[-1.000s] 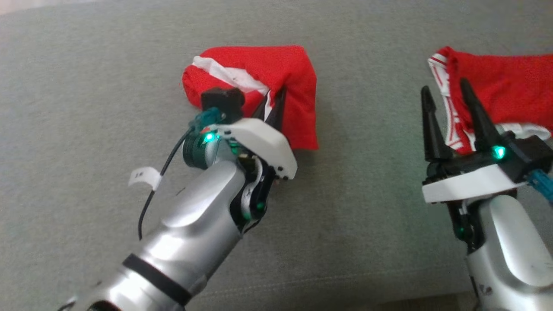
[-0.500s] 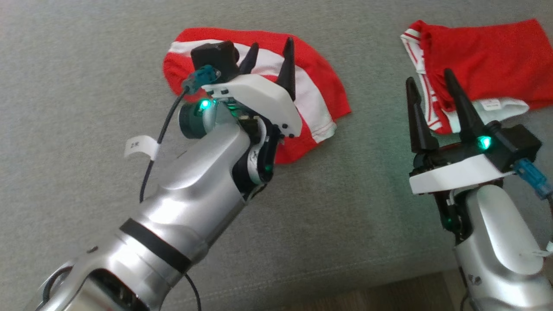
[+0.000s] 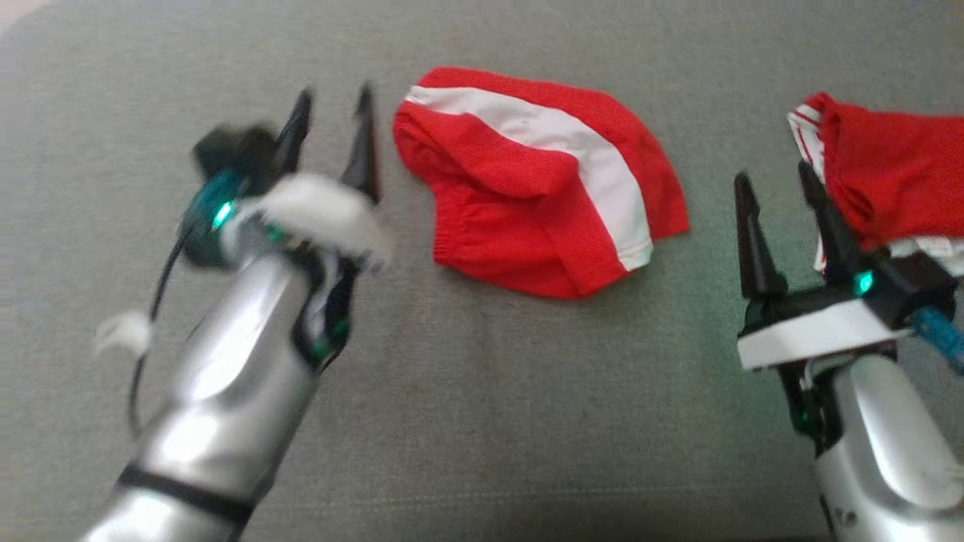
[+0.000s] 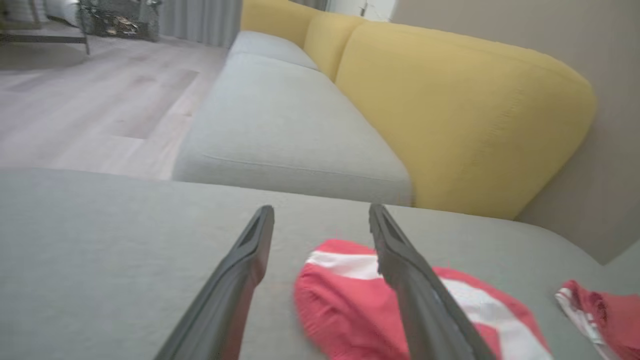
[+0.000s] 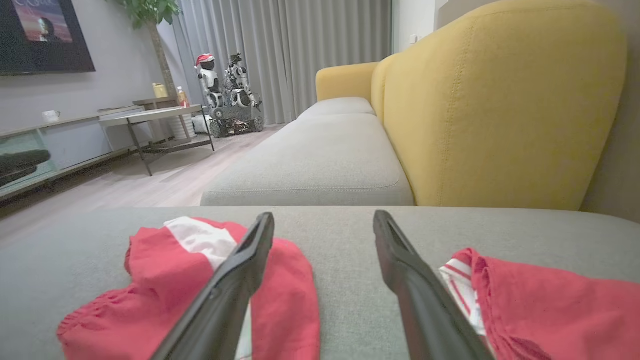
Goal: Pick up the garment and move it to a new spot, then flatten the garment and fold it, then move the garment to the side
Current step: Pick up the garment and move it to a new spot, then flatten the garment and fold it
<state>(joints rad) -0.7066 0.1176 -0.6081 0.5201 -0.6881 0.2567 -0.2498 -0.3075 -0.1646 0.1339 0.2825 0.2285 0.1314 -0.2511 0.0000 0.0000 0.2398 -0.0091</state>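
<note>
The left gripper (image 3: 336, 96) has let go. 1 second back its 2 fingers were pinched together on a fold of the red garment (image 3: 527, 188). Now they stand apart with nothing between them, and the whole gripper sits clear of the cloth on its left, blurred by motion. In the left wrist view the cloth shows low, partly in the gap between the fingers and partly behind the right one, but not held. The right gripper (image 3: 774, 177) is spread wide as before and holds nothing. It hovers at the edge of a second red garment (image 3: 889, 173); 1 finger overlaps that hem in the head view, and I cannot tell whether it touches.

The task's garment rests alone on the grey seat cushion (image 3: 482, 421), between the 2 grippers and well apart from the other piece. Its white band faces up and an elastic hem is at the near edge. It has opened out from the tight bundle it was in the grip, though part of its shift across the head view is the camera's own.

My reading: a placing step has just ended. The cloth looks lumpy and doubled over rather than flat, so smoothing and a proper fold probably remain.

Count — 2 grippers, 2 fingers each, both empty; 2 red garments with white trim; 1 sofa with a yellow backrest (image 5: 500, 100).
</note>
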